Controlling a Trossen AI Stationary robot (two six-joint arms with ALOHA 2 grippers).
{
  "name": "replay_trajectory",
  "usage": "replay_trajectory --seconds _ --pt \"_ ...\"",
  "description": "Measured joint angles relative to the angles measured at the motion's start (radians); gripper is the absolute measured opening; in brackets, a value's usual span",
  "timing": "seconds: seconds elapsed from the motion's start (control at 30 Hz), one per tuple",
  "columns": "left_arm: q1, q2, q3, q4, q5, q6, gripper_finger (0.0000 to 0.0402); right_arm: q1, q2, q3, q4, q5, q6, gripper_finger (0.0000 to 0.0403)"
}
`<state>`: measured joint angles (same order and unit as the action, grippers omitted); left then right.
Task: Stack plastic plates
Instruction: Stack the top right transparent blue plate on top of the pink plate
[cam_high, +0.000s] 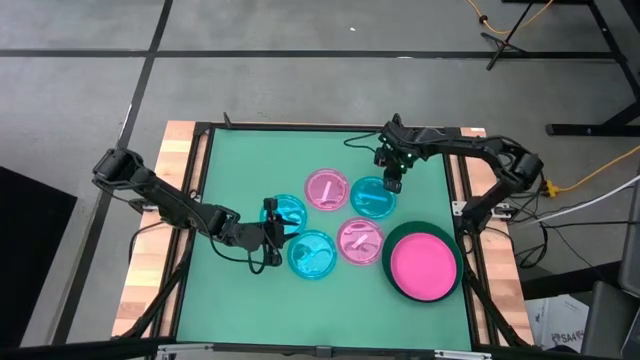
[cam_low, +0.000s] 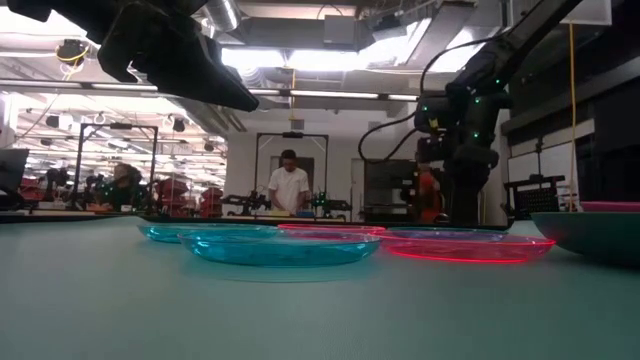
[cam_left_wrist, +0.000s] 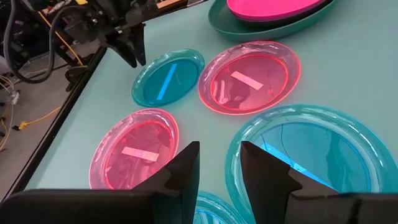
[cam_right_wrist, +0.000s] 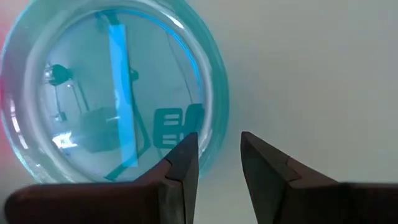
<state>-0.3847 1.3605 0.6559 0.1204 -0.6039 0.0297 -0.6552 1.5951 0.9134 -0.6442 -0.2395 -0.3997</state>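
Grey plate not made out; hidden or merged under hot pink plate (cam_high: 424, 264) in green plate (cam_high: 393, 243), counter (cam_high: 230, 180) at 4 o'clock. Left jaws (cam_high: 270, 232) slightly apart, empty, at left edge of two cyan plates (cam_high: 289, 212) (cam_high: 312, 254). Pink plates (cam_high: 327, 189) (cam_high: 359, 240) centre. Right jaws (cam_high: 392, 184) slightly apart, empty, over 1 o'clock rim of cyan plate (cam_high: 372, 198).

- Robotics lab, open-plan industrial hall.
- Low view: exposed ceiling ducts (cam_low: 350, 30), strip lights, more rigs on black frames (cam_low: 290, 170) behind the table.
- A person in a white shirt (cam_low: 289, 185) stands at a far bench.
- High view: grey concrete floor (cam_high: 300, 85), loose yellow cable (cam_high: 590, 175), green-topped test table (cam_high: 240, 160) on a wooden base.
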Motion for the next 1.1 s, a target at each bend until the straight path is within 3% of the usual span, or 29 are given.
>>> replay_trajectory --seconds 1.1 --pt "0.0 0.0 0.0 0.0 0.0 -0.001 0.011 0.0 0.018 0.0 0.016 0.0 -0.001 0.0108"
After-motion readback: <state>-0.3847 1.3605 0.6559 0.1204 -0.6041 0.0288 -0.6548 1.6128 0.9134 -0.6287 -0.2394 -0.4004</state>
